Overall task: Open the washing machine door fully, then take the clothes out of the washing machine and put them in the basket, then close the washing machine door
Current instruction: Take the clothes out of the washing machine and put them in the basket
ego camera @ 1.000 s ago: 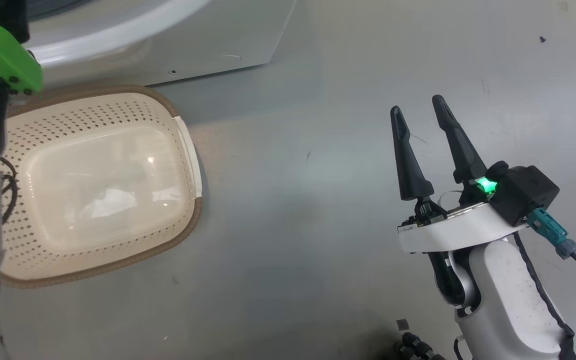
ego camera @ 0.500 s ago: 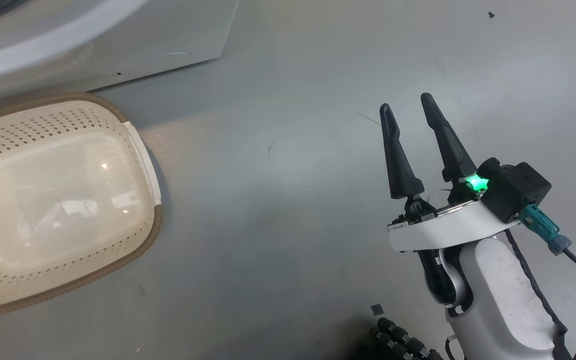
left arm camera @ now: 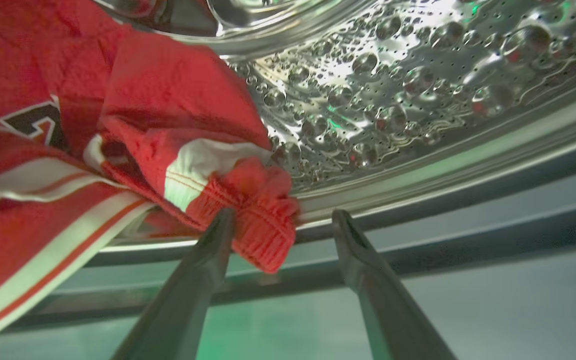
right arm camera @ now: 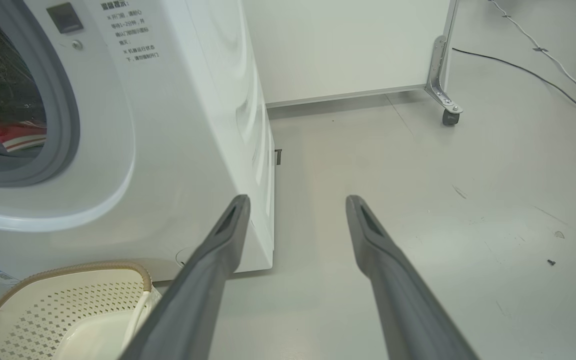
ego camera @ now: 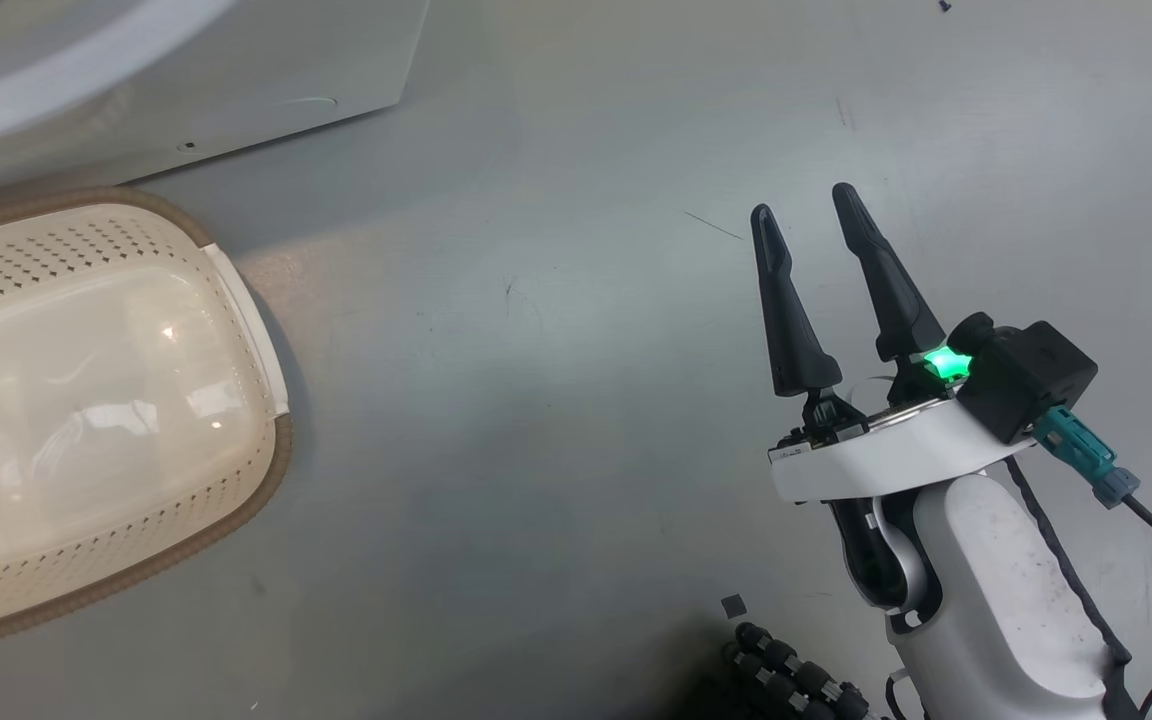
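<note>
At the steel drum (left arm camera: 393, 100), left gripper (left arm camera: 283, 214) gapes unclenched around a red jersey (left arm camera: 43, 210) hem; right gripper (ego camera: 804, 201) likewise released.

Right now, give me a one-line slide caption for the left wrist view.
Open left gripper at the drum lip of the washing machine, fingers straddling an ungripped fold of the red clothes.

Grey floor (right arm camera: 418, 200) carries a black cable (right arm camera: 518, 67), and perhaps a small screw (right arm camera: 551, 262).
</note>
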### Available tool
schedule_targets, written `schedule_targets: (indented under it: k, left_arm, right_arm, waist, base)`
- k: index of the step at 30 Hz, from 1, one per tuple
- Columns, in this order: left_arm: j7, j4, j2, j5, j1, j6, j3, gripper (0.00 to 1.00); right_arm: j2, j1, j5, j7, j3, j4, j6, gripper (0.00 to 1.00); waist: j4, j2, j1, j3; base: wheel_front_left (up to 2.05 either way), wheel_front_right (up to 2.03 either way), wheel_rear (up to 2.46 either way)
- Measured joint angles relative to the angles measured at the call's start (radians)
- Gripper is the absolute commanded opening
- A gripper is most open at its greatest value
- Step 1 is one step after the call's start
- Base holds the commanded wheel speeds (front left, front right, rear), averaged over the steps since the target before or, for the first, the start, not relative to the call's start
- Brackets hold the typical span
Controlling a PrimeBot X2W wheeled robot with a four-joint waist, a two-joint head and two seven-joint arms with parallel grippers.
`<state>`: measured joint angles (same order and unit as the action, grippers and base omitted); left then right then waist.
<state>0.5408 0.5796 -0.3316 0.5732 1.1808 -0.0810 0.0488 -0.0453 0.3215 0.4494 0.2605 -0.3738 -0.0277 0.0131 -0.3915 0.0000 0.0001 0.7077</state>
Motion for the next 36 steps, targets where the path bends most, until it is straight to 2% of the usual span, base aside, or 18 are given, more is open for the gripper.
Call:
schedule_targets:
  k: [11, 12, 13, 23, 36]
  left_arm:
    - [0.106, 0.069, -0.008, 0.007, 0.020, 0.028, 0.012, 1.00]
    - [0.106, 0.069, -0.008, 0.006, 0.021, 0.033, 0.013, 0.20]
    - [0.108, 0.070, -0.008, 0.006, 0.023, 0.033, 0.014, 0.00]
    - [0.090, 0.076, -0.002, 0.010, 0.034, 0.030, 0.012, 0.00]
    - [-0.083, 0.044, 0.016, -0.001, 0.004, -0.015, 0.028, 0.00]
  right_arm:
    - [0.000, 0.011, 0.000, 0.000, -0.001, 0.001, 0.008, 1.00]
    - [0.000, 0.013, 0.000, 0.000, -0.001, 0.001, 0.008, 1.00]
    - [0.000, 0.016, 0.000, 0.000, -0.001, 0.001, 0.008, 1.00]
    - [0.000, 0.020, -0.001, 0.000, 0.008, 0.001, 0.013, 1.00]
    - [0.000, 0.021, -0.025, 0.000, 0.039, -0.012, 0.016, 1.00]
  waist:
    - [0.001, 0.0000, 0.0000, 0.008]
    - [0.002, 0.0000, 0.0000, 0.008]
    - [0.002, 0.0000, 0.0000, 0.009]
    - [0.012, 0.0000, 0.0000, 0.004]
    - [0.054, 0.0000, -0.0001, -0.026]
  base:
    - [0.00, 0.00, 0.00]
    - [0.00, 0.00, 0.00]
    - [0.00, 0.00, 0.00]
    - [0.00, 0.00, 0.00]
    - [0.00, 0.00, 0.00]
